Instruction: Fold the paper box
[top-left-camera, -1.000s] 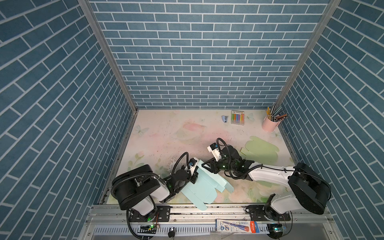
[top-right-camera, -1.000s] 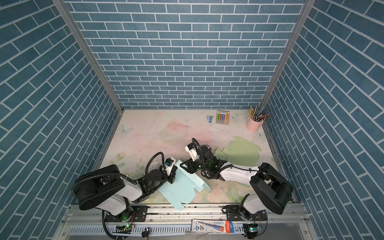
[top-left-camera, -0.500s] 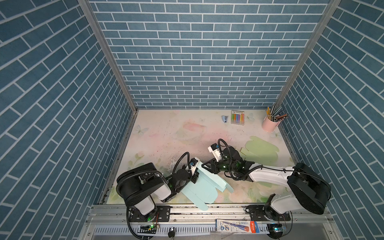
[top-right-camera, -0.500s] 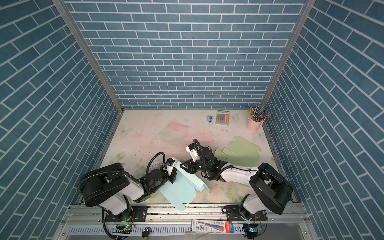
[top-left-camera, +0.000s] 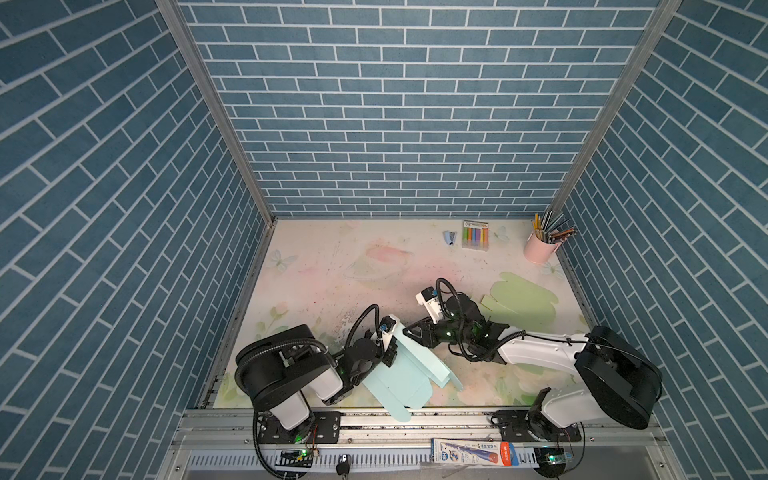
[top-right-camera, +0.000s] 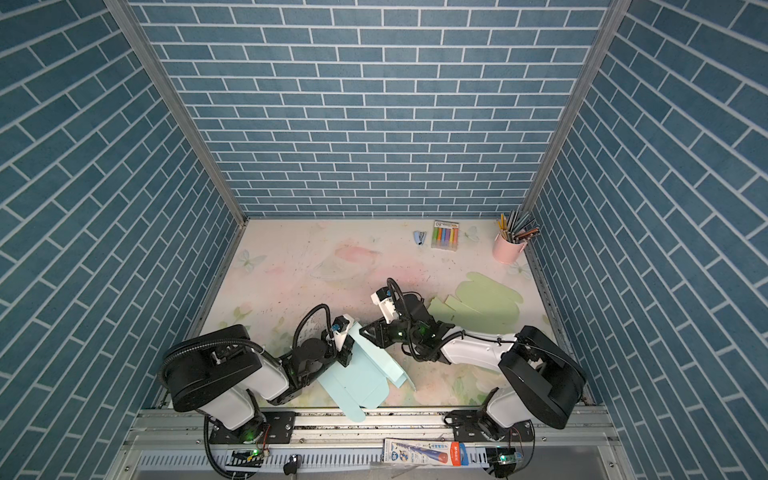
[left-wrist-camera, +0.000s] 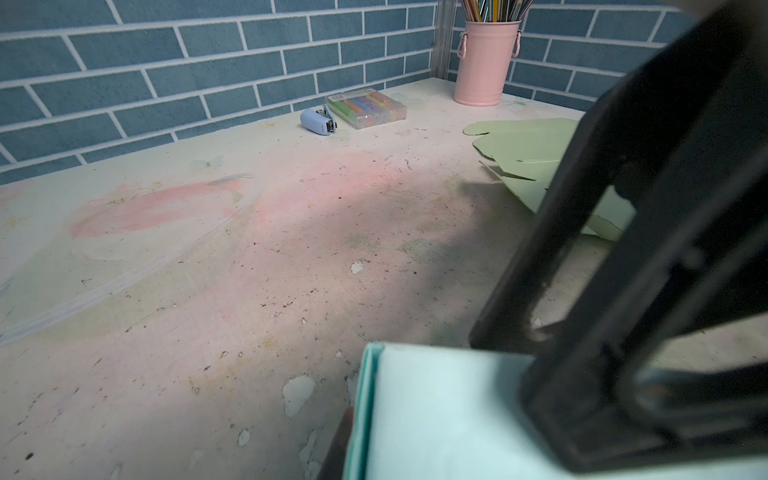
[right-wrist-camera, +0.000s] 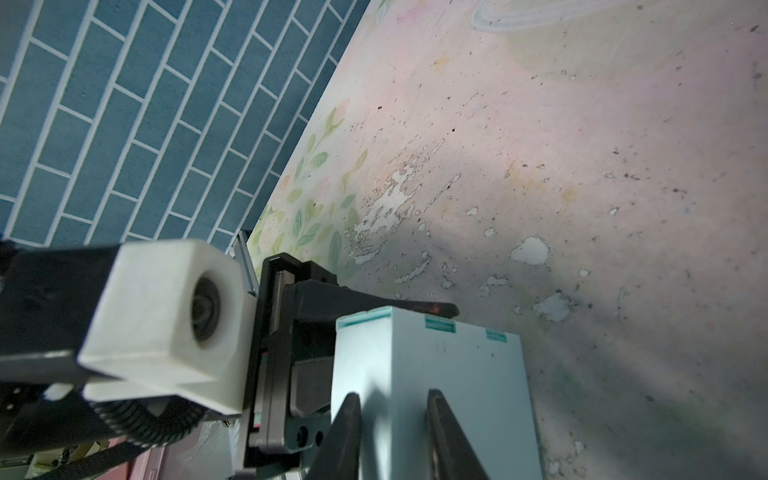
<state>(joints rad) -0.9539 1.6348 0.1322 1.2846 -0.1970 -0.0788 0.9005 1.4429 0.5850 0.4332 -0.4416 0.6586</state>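
Jaws of right pincer (right-wrist-camera: 392, 409) stand partly apart, upright panel of paper box (right-wrist-camera: 436, 365) between them. Beside it, left pincer (top-left-camera: 391, 352) straddles the panel's edge; its grip cannot be determined. Behind right pincer, green sheet (top-left-camera: 523, 303) lies flat on bench (top-left-camera: 332, 266).

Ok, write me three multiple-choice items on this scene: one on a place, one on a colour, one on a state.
1. Where on the table does the pink metal cup of pencils stand?
A. far right corner
B. front edge
C. centre

2. What colour is the partly folded paper box near the front edge?
A. yellow
B. light blue
C. red

3. How is the pale green paper cutout lying?
A. crumpled into a ball
B. standing inside the cup
C. spread out on the table

Answers:
1 A, both top views show it in that corner.
2 B, its panels are light blue in every view.
3 C, it lies spread on the tabletop.
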